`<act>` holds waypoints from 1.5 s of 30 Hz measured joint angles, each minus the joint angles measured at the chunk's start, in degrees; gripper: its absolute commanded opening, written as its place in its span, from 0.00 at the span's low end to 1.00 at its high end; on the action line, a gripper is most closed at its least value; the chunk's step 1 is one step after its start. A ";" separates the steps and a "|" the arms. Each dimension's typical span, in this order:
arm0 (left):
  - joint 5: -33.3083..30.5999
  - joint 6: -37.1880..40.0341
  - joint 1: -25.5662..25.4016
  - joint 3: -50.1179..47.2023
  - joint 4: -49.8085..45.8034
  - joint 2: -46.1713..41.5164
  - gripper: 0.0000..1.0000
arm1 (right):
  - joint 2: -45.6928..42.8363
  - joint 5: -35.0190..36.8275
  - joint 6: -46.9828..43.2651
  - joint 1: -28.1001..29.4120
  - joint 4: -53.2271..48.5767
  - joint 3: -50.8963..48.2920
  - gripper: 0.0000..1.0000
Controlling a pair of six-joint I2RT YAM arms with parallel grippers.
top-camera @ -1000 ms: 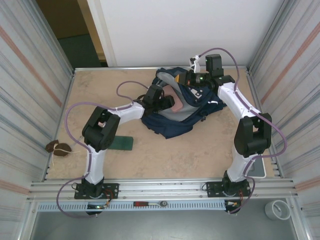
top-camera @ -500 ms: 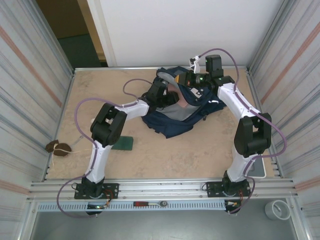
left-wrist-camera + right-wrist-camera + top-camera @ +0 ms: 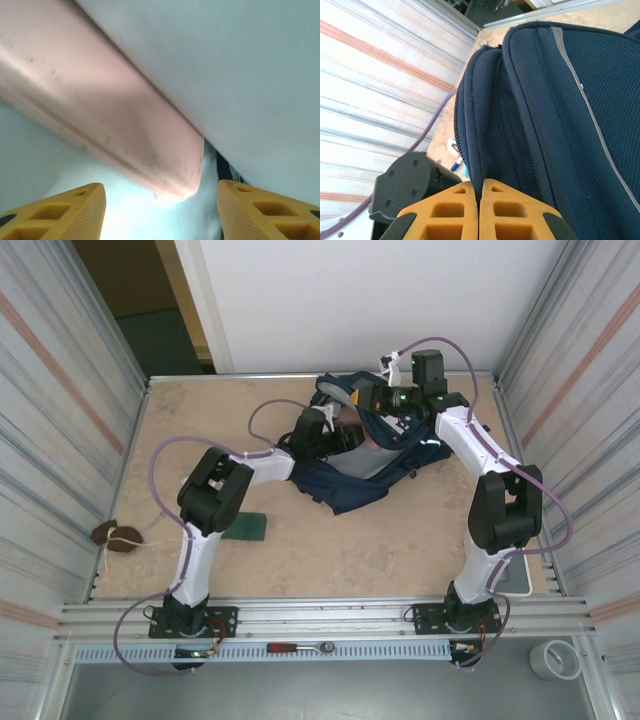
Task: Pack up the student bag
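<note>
Surface (image 3: pixel 300 560) of pale, mottled beige carries the student bag (image 3: pixel 350 485), slumped at far centre with its mouth open. Right fingers (image 3: pixel 450 212) are pressed together at the bag's far-right rim, seemingly pinching its fabric edge. Left fingers (image 3: pixel 60 212) stand apart inside the pale lining, with a pink flat item (image 3: pixel 110 125) just beyond them, ungripped. A green flat piece (image 3: pixel 245 527) lies near left.

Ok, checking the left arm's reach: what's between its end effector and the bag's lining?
A pink object, ahead of the open left end effector and against the grey lining of the student bag, in the left wrist view.
</note>
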 measured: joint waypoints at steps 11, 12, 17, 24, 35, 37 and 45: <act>-11.91 9.92 0.39 -18.82 -23.37 -33.44 0.82 | 0.00 -1.64 -0.02 -1.18 1.66 -2.03 0.00; -14.60 10.47 0.48 -19.15 -26.67 -36.06 0.83 | 0.00 -1.62 -0.04 -1.18 1.66 -2.05 0.00; -33.22 12.68 1.55 -25.20 -44.92 -49.81 0.93 | 0.00 -0.98 -0.70 -1.14 1.60 -2.27 0.00; -44.11 11.04 3.10 -31.26 -63.73 -53.68 0.99 | 0.00 -0.28 -2.40 -0.70 1.05 -2.27 0.00; -39.28 8.11 11.63 -38.60 -66.42 -56.87 0.94 | 0.55 0.07 -3.69 0.44 0.76 -3.02 0.00; -37.18 8.20 12.17 -39.32 -65.46 -56.00 0.93 | 0.81 0.07 -3.69 0.57 0.76 -3.02 0.00; -30.75 8.96 12.17 -39.43 -61.05 -49.77 0.89 | 1.07 0.09 -3.72 0.68 0.74 -3.04 0.00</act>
